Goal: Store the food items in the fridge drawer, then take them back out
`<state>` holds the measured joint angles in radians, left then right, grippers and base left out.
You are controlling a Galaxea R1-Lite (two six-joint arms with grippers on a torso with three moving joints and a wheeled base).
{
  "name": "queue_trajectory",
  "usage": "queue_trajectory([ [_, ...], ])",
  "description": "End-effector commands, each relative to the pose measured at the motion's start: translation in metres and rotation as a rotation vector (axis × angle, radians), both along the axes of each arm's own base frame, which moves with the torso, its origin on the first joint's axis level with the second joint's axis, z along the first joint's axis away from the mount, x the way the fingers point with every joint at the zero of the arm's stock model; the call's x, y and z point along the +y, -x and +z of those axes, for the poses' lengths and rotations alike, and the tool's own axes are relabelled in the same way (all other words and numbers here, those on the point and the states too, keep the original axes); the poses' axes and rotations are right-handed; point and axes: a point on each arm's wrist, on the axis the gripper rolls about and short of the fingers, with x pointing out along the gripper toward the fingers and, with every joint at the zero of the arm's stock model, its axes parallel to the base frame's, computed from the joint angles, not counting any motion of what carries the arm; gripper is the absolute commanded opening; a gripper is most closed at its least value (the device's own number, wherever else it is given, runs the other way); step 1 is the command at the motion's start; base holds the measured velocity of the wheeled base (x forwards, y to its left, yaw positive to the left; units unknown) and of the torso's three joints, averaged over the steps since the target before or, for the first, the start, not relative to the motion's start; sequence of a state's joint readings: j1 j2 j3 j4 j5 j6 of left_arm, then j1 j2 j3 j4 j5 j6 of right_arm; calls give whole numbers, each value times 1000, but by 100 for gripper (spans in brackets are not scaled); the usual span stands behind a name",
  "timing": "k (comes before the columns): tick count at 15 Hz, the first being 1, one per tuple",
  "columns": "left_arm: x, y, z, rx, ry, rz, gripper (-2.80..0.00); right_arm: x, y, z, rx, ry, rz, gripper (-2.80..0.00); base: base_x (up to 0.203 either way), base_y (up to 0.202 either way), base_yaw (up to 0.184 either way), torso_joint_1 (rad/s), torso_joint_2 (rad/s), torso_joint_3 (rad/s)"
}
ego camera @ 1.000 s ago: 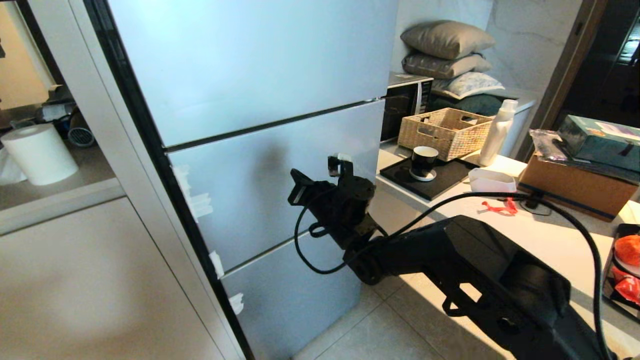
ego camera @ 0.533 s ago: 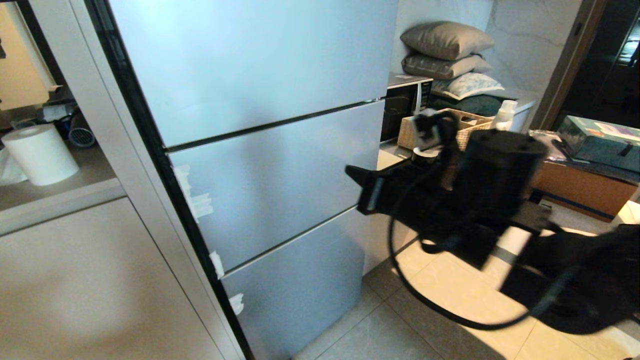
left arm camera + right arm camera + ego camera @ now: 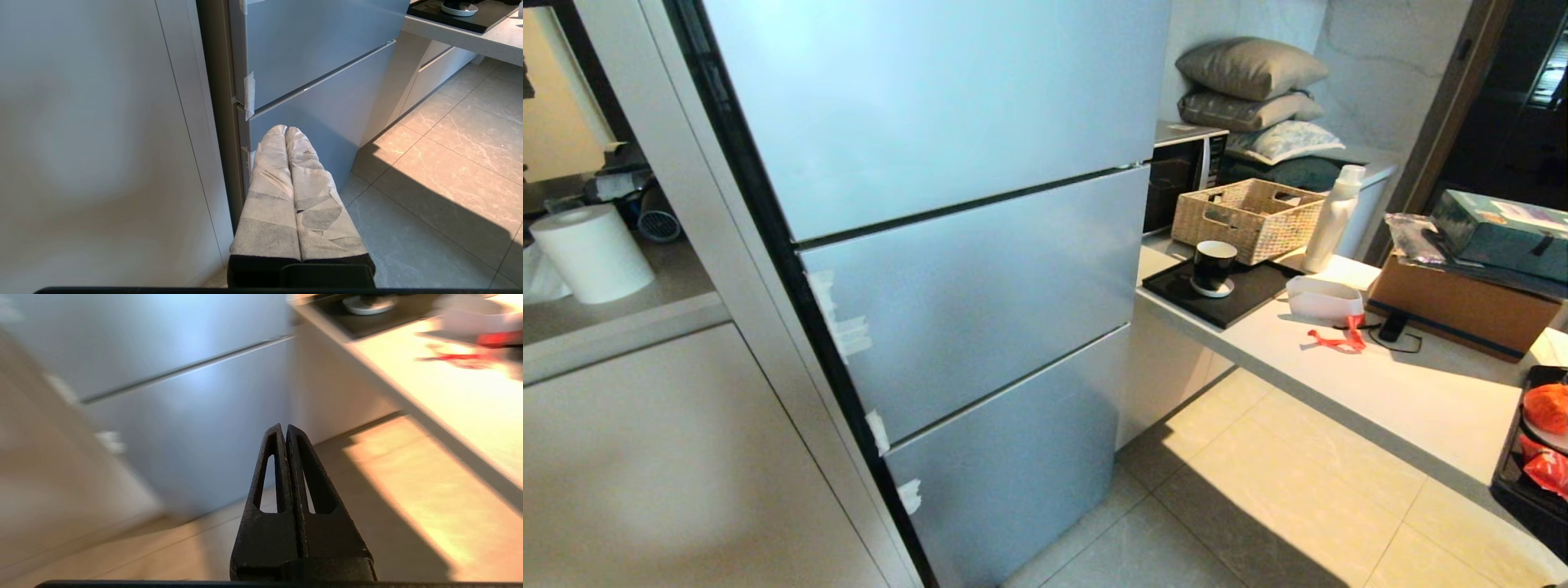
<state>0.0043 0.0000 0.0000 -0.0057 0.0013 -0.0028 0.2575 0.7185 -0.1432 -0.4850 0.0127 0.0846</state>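
Observation:
The silver-blue fridge (image 3: pixel 964 294) stands with all its door panels closed, so the fridge drawer is hidden. Two red-orange food items (image 3: pixel 1547 408) lie on a black tray (image 3: pixel 1507 482) at the counter's right edge, partly cut off. Only the tip of my right gripper shows in the head view. My left gripper (image 3: pixel 286 130), wrapped in white tape, is shut and empty, low before the fridge's bottom panel (image 3: pixel 310 118). My right gripper (image 3: pixel 284 428) is shut and empty, pointing at the fridge's lower corner (image 3: pixel 184 404) and the floor beside the counter (image 3: pixel 449 396).
On the counter (image 3: pixel 1339 376) stand a black mat with a cup (image 3: pixel 1214 265), a wicker basket (image 3: pixel 1245 216), a white bottle (image 3: pixel 1331 219), a white bowl (image 3: pixel 1323 298) and a cardboard box (image 3: pixel 1454 306). A paper roll (image 3: pixel 592 251) sits on the left shelf.
My right arm, which was raised before the fridge's middle panel, has swung right, almost out of the head view. The fridge stays closed.

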Motion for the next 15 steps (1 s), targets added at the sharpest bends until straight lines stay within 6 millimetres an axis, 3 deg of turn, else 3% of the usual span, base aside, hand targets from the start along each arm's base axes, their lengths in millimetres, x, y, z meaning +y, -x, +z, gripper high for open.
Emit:
queue_trajectory([
  [1, 0, 0, 0, 2, 0, 1, -280, -14, 50, -27, -152, 9, -88, -280, 0, 0, 0, 0, 0, 0],
  [4, 0, 0, 0, 2, 0, 1, -280, -17, 61, -67, 69, 77, -168, -280, 0, 0, 0, 0, 0, 0],
  [6, 0, 0, 0, 1, 0, 1, -280, -17, 64, -78, 182, 120, -175, -280, 0, 0, 0, 0, 0, 0],
  [9, 0, 0, 0, 1, 0, 1, -280, -17, 67, -78, 119, 133, -232, -280, 0, 0, 0, 0, 0, 0],
  [13, 0, 0, 0, 0, 0, 1, -280, -16, 84, -81, -101, 121, -262, -280, 0, 0, 0, 0, 0, 0],
  [15, 0, 0, 0, 1, 0, 1, -280, -16, 85, -81, -102, 106, -270, -280, 0, 0, 0, 0, 0, 0],
])
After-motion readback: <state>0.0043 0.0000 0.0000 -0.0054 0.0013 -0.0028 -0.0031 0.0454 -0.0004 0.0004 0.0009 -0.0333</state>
